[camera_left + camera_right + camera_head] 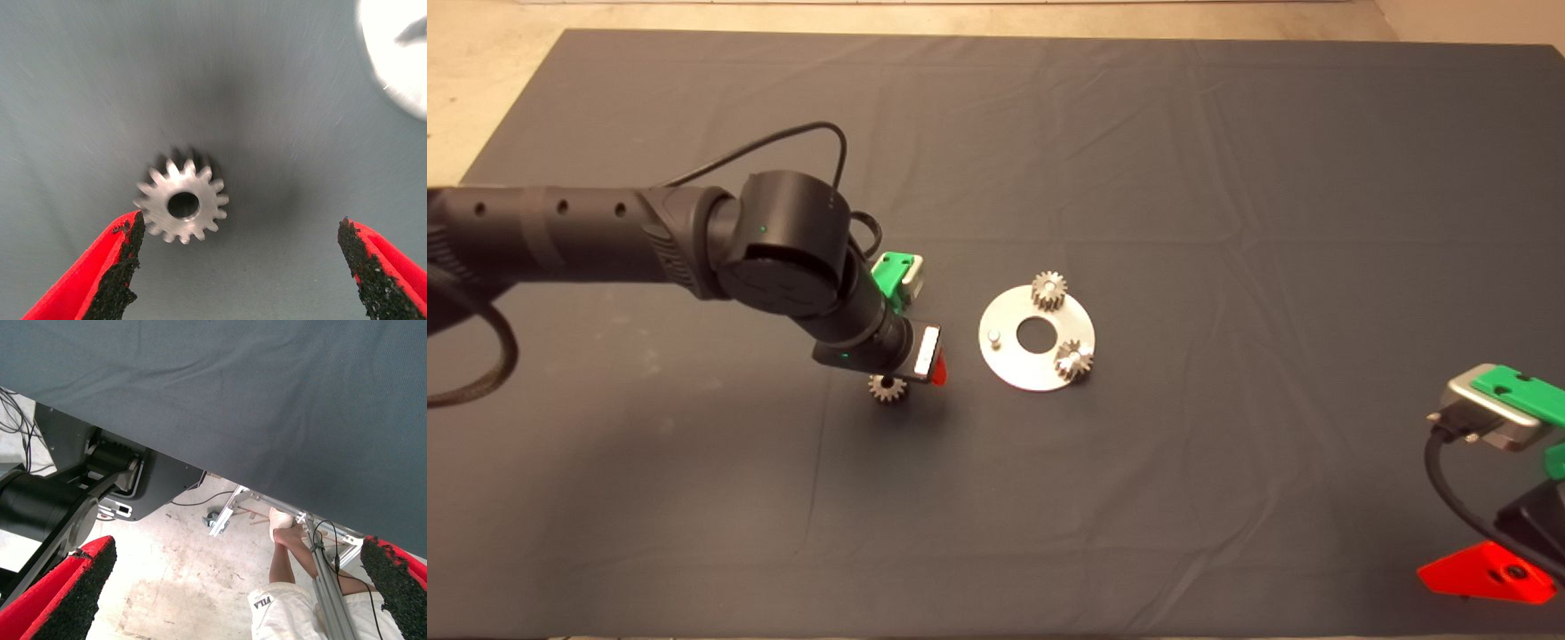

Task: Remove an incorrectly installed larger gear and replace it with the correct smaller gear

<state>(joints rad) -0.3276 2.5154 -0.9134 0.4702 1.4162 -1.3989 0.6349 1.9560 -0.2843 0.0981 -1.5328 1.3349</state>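
- Dark grey wrinkled cloth mat (1227, 178) covering the table; pale floor at its far edge.
- Round silver metal plate (1014, 364) with a central hole, lying flat on the mat just beyond the left jaws, on the side away from the left arm. One bare short peg (993, 337) stands on it.
- Two small silver toothed gears seated on the plate: one (1049, 290) at its far rim, one (1073, 361) at its near rim.
- Loose small silver metal toothed gear with a dark round centre hole (181, 203), lying flat on the mat, apart from the plate. Whether it is the larger gear or the smaller cannot be told.
- Left green gripper with red fingers (240, 267): directly above the loose gear, jaws released and spread wide; the gear sits nearer one black pad (123, 260), apparently untouched.
- Right green gripper with red fingers (230, 587): waiting off the mat's near corner, jaws released, nothing between them. A person's leg (287, 553) shows on the floor beyond.
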